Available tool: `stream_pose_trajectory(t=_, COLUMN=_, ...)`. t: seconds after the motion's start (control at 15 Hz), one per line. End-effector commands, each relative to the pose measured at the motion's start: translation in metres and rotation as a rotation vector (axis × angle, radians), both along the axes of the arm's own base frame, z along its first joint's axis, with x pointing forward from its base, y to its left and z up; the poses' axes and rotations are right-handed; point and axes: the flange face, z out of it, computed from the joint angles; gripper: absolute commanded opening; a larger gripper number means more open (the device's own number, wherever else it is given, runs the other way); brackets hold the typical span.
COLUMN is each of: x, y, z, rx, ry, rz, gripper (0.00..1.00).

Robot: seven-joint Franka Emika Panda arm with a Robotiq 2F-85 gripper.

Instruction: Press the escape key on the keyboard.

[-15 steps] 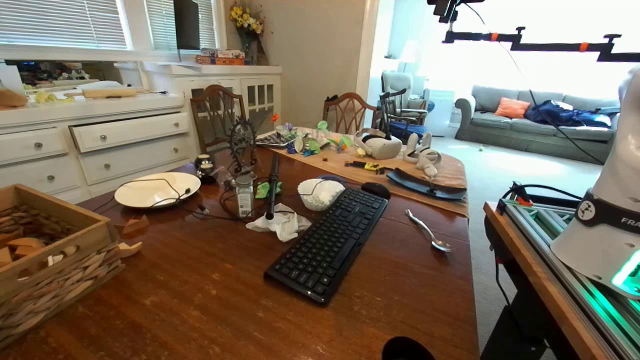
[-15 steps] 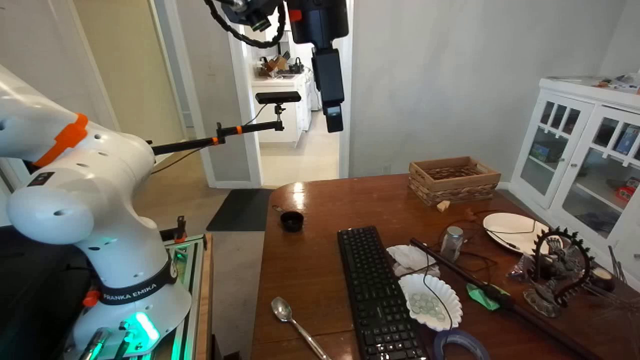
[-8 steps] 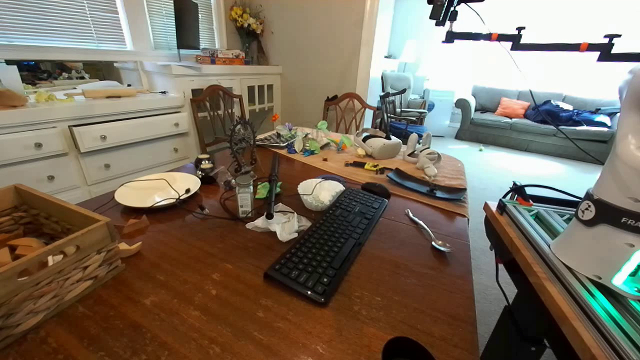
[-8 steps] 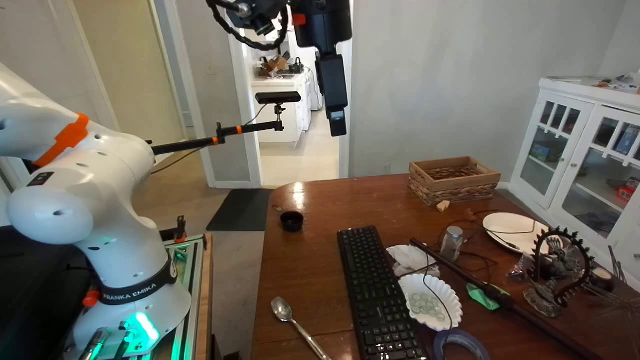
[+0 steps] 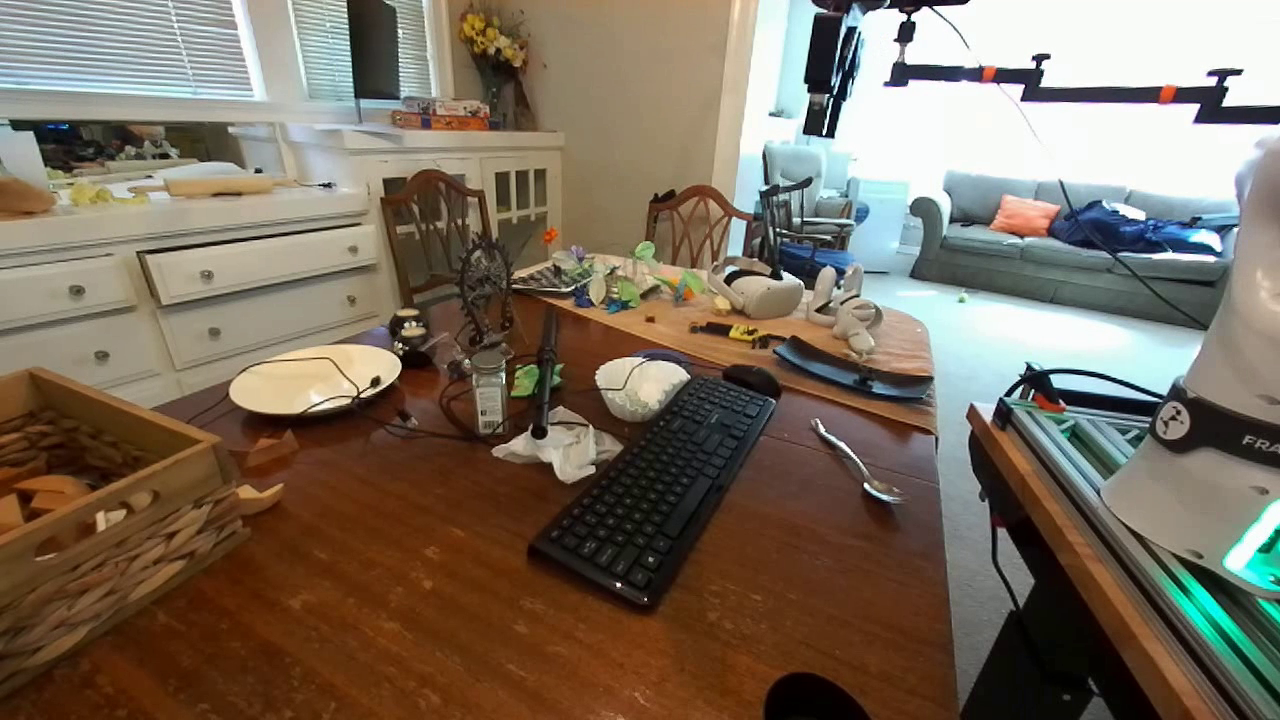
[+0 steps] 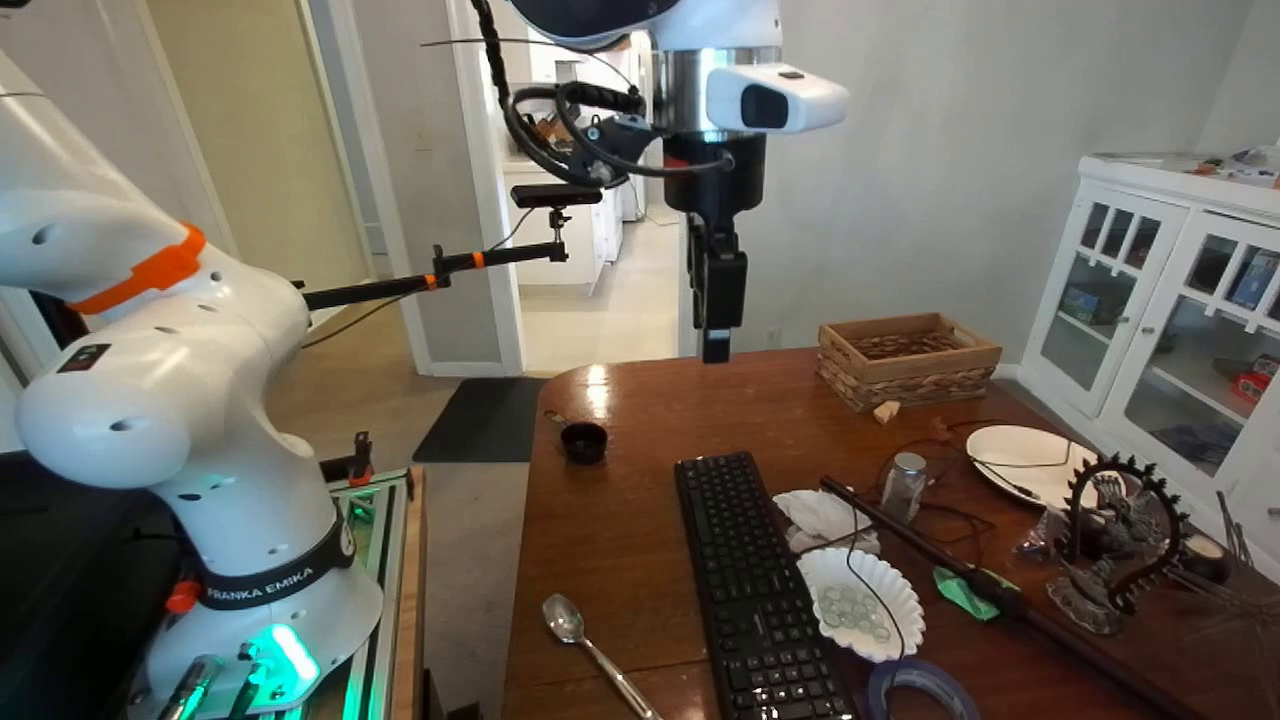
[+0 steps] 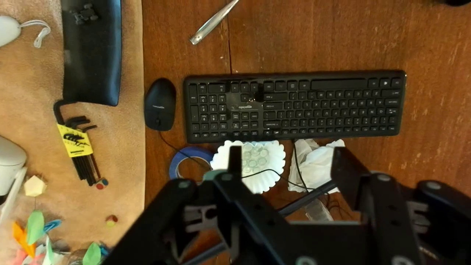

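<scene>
The long black keyboard [image 7: 294,105] lies flat on the wooden table and shows in both exterior views [image 5: 665,480] [image 6: 755,590]. In the wrist view it stands upside down, number pad at left. The corner key [image 7: 392,128] of its function row, where escape sits, is at lower right; its label is too small to read. My gripper [image 7: 286,162] is open and empty, with a wide gap between its fingers. In an exterior view the gripper [image 6: 716,345] points down, high above the table. In an exterior view the gripper [image 5: 820,120] is at the top edge.
A white scalloped bowl [image 7: 263,173], crumpled tissue [image 7: 316,163], blue tape roll [image 7: 180,162] and black rod [image 6: 930,555] lie along the keyboard's side. A mouse [image 7: 160,105], spoon [image 6: 590,640], black cup [image 6: 583,443], glass jar [image 6: 905,487] and wicker box [image 6: 905,365] are also on the table.
My gripper has come down and is now more upright. It moved right in an exterior view and left in an exterior view. The keyboard and table objects have not moved.
</scene>
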Motion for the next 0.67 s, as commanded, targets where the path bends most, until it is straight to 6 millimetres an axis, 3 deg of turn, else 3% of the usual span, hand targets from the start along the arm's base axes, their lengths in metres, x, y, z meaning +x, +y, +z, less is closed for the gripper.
stream_pose_trajectory(t=0.0, x=0.027, y=0.015, z=-0.029, rx=0.026, ry=0.055, rz=0.002, gripper=0.35)
stream_pose_trajectory(t=0.2, x=0.042, y=0.037, z=-0.058, rx=0.026, ry=0.109, rz=0.014, gripper=0.11)
stream_pose_trajectory(t=0.33, x=0.052, y=0.053, z=-0.075, rx=0.016, ry=0.145, rz=0.000, gripper=0.00)
stream_pose_trajectory(t=0.6, x=0.075, y=0.085, z=-0.111, rx=0.001, ry=0.170, rz=-0.025, gripper=0.00)
